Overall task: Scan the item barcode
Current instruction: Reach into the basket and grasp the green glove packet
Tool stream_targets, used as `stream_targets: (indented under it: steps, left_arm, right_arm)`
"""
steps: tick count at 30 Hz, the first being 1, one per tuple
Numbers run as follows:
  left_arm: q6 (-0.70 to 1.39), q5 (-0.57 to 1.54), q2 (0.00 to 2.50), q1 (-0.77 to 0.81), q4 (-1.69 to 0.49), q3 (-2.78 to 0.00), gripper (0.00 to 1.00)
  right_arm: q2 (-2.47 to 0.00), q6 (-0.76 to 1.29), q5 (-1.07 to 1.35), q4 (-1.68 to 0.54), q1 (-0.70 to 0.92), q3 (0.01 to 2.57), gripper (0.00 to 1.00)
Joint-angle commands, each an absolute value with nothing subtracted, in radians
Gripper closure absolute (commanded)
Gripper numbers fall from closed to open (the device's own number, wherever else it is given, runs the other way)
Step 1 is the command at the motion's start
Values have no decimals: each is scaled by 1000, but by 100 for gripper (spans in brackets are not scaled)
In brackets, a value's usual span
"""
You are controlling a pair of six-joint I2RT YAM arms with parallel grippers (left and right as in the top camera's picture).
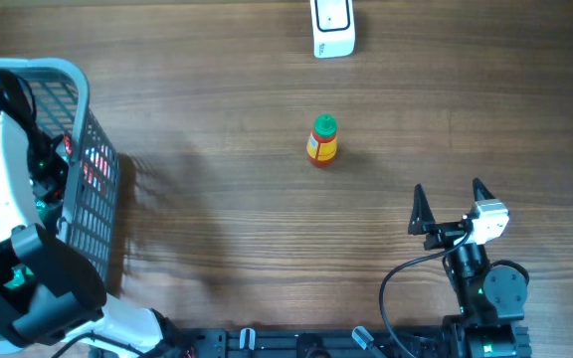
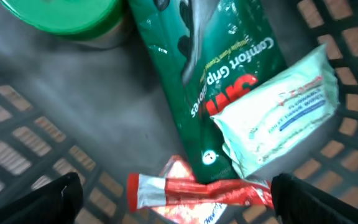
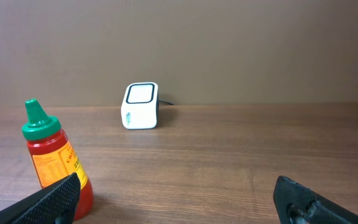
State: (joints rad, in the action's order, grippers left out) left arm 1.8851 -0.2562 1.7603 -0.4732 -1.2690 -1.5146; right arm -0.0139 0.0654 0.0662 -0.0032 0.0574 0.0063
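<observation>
Right fingers (image 3: pixel 50 200) wide, level with bottle (image 3: pixel 53 160)

We read this as a mock shop checkout on a lab bench: wood-grain table (image 1: pixel 217 99), white barcode scanner (image 1: pixel 333 28) at its far edge, grey shopping basket (image 1: pixel 95 199) holding packaged goods, e.g. glove pack (image 2: pixel 210 74) and wipes pack (image 2: pixel 278 112). Plain beige wall (image 3: pixel 241 43) behind the scanner.
</observation>
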Motion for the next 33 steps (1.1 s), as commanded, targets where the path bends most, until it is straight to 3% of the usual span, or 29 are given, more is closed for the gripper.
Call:
stream_targets:
  steps: [1,13,16,18,23,27,33]
  left_arm:
    - [1920,-256,1764,-471,-1227,-1452,1]
    - [1919,-336,1764,-471,-938,-1202,9]
    - [1919,-407,1764,-471,-924,-1182,31]
    - [1919,-469,1764,-471,-924,-1182,38]
    - [1919,-562,1764,-471,-931,-1182,39]
    - [1919,-567,1765,-471,-936,-1182,35]
    - [1916,-568,1767,-480,-963,-1182,73]
  right_arm:
    - [-14,55,56,0,62,5,0]
    - [-14,55,56,0,62,5,0]
    - [-14,55,56,0,62,5,0]
    - [-14,54,56,0,62,5,0]
    - [-14,55,56,0,62,5,0]
    - [-14,55,56,0,62,5,0]
    - [-14,55,56,0,62,5,0]
